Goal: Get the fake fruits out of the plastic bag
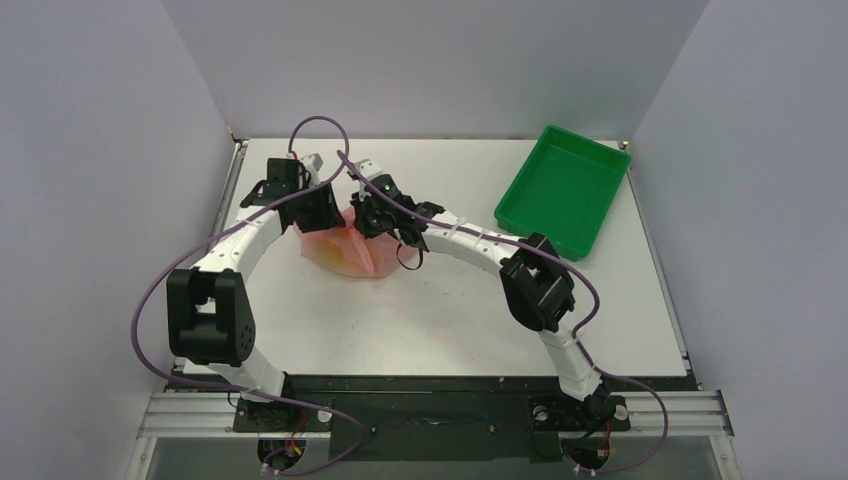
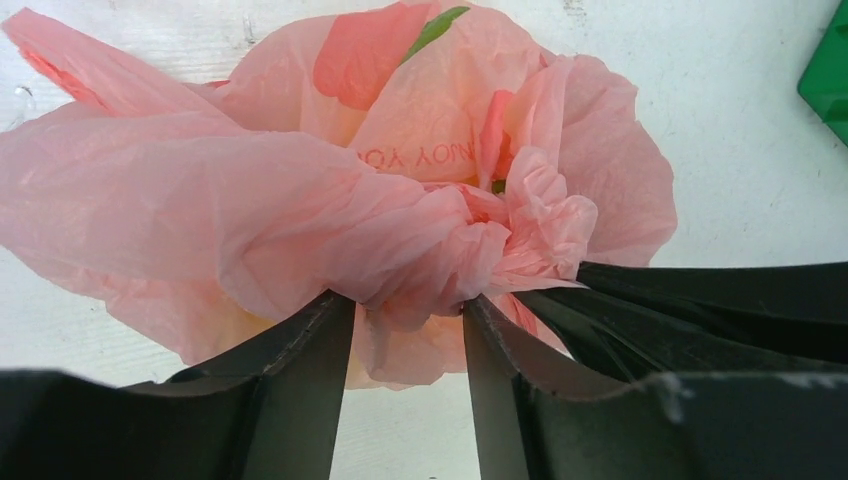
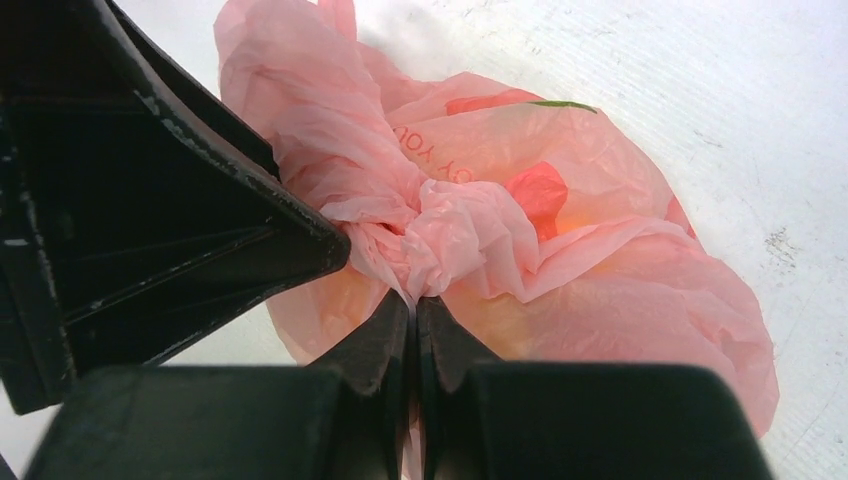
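On the table point(image 1: 450, 310), left tool point(image 2: 405, 305) is closing and right tool point(image 3: 413, 305) is clamped shut on the one plastic bag point(image 2: 230, 200).

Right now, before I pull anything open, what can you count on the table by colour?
Pink: 1 bag, pinched by the right gripper.
Green: 1 tray.
Yellow: 0 fruits in plain sight, only a yellowish tint through the bag.
Total: 2 things.

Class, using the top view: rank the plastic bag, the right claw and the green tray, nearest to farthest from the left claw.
1. plastic bag, between the left claw's still-open fingers.
2. right claw, just across the bag's neck.
3. green tray, back right.
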`<state>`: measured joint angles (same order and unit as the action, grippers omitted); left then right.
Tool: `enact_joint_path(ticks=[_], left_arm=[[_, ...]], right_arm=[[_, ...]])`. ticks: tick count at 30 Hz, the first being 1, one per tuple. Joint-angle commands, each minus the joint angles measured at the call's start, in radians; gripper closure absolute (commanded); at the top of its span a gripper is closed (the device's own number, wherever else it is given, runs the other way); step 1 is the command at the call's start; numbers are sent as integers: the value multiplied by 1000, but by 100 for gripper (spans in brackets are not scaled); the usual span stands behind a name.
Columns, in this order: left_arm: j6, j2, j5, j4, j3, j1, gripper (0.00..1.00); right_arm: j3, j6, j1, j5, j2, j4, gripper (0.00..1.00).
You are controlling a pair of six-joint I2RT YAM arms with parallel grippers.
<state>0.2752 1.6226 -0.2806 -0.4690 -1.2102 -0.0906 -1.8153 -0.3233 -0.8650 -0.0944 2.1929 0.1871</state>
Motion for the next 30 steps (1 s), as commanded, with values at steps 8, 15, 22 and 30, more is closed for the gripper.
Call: enact_joint_path(ticks=[8, 15, 22, 30], left_arm=[[-11, -53, 146, -7, -29, 13, 92], [53, -80, 54, 43, 3, 127, 100], [77, -44, -92, 76, 2, 161, 100], [81, -37, -138, 88, 6, 162, 100]], right_arm=[[96, -88, 40, -66, -121, -168, 100], [224, -197, 109, -160, -145, -300, 100], [254, -219, 132, -212, -150, -321, 100], [177, -74, 95, -105, -204, -165, 81]])
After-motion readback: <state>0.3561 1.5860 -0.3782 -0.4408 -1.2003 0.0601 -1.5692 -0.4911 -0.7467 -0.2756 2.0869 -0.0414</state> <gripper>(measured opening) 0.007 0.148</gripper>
